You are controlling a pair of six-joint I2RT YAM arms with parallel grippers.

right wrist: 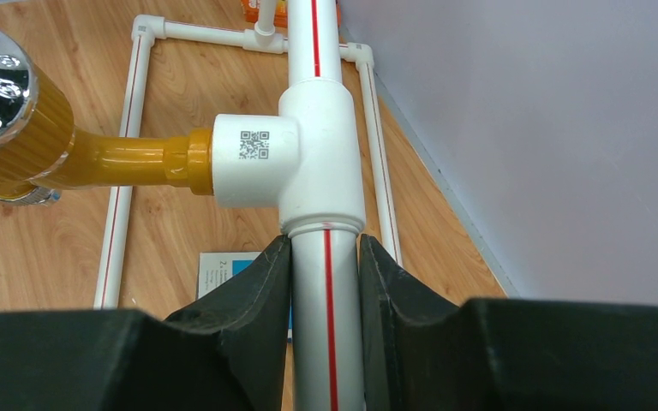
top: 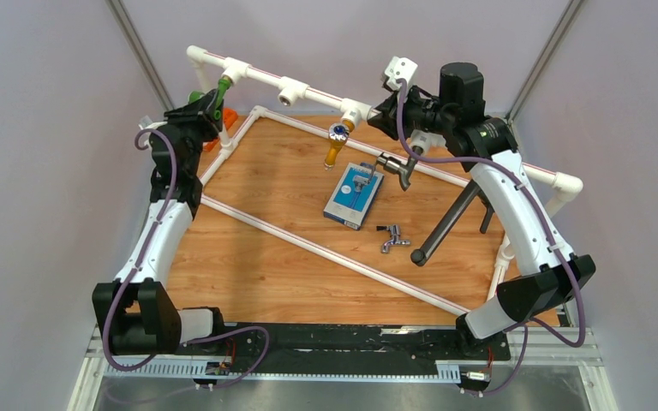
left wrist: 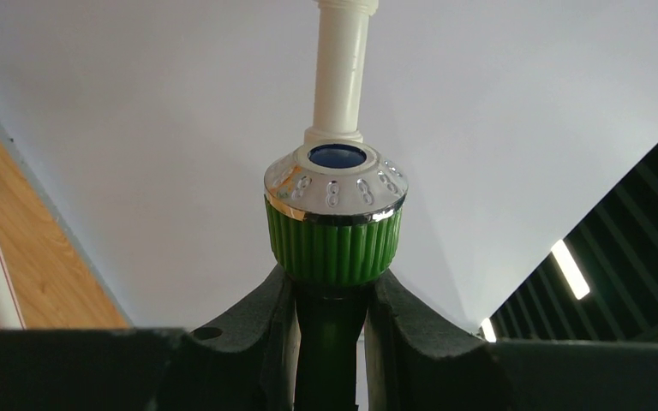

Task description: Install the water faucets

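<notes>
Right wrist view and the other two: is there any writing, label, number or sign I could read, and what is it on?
No words or numbers can be read in any view.
QR code, with no text beside it: on the white tee fitting of the white pipe.
Blue-and-white box: printed lines, too small and blurred to read.
Green faucet: embossed marks around its chrome cap, not legible as characters.

Colours: ribbed green plastic faucet (left wrist: 334, 235) between the black left end effector (left wrist: 332, 287) fingers, chrome cap with blue centre. White plastic pipe frame (right wrist: 313, 342) in the black right end effector (right wrist: 326, 257), thin red stripe. Black QR code on the tee ahead. Amber-yellow plastic faucet (right wrist: 111, 158) there too, with a chrome knob. Counter (right wrist: 51, 248) is light wood grain.
</notes>
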